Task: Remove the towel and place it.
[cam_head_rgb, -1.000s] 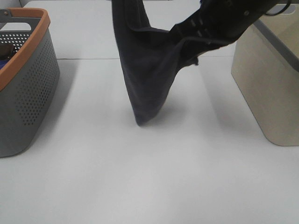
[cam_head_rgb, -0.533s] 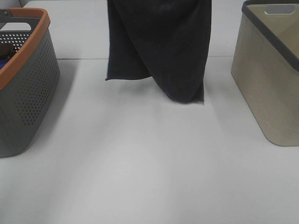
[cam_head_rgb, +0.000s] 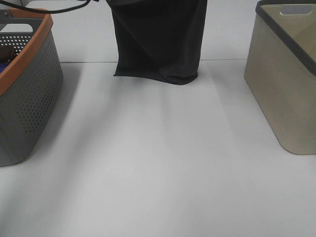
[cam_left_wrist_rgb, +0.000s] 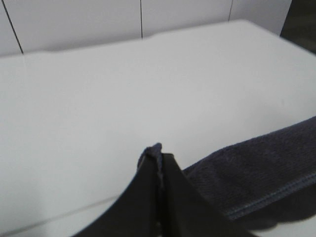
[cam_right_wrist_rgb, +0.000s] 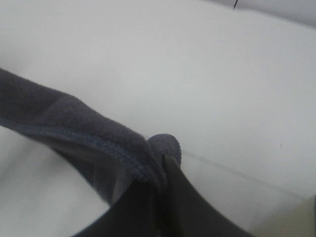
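Observation:
The dark navy towel [cam_head_rgb: 158,42] hangs spread out at the top middle of the exterior view, its lower edge near the white table [cam_head_rgb: 158,163]. Both grippers are above that view's top edge. In the left wrist view my left gripper [cam_left_wrist_rgb: 159,170] is shut on one top corner of the towel [cam_left_wrist_rgb: 256,182], the hemmed edge running away from it. In the right wrist view my right gripper [cam_right_wrist_rgb: 159,170] is shut on the other top corner of the towel [cam_right_wrist_rgb: 74,126].
A grey perforated basket [cam_head_rgb: 29,94] with an orange rim stands at the left edge. A beige bin [cam_head_rgb: 284,84] with a dark rim stands at the right. A black cable [cam_head_rgb: 54,7] crosses the top left.
The towel has gone from hanging bunched in a point to hanging spread flat between both grippers. It has moved farther back. The right arm has left the exterior view.

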Controlling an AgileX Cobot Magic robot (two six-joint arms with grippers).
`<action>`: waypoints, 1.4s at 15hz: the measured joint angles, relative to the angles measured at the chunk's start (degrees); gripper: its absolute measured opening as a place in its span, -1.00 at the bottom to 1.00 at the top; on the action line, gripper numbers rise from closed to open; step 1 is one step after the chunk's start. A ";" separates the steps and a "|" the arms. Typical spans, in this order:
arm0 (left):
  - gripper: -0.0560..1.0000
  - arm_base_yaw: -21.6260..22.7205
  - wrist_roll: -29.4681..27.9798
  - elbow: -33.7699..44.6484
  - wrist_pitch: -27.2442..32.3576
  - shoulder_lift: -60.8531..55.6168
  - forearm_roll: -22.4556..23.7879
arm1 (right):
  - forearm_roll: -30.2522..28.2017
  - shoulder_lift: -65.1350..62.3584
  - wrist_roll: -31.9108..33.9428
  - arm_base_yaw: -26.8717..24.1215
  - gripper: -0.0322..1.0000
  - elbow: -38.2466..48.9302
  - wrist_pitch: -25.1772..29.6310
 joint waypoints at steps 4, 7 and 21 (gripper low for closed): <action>-0.89 -2.75 0.00 0.00 22.35 -0.17 0.06 | 0.46 3.44 0.00 0.00 -0.94 0.00 18.22; -0.89 -7.39 0.46 0.00 35.98 -0.40 0.74 | 2.06 3.55 0.00 0.00 -0.94 0.00 30.71; -0.39 -11.80 -3.67 5.96 67.72 0.34 -0.74 | 11.97 4.24 1.43 0.29 -0.15 19.71 39.19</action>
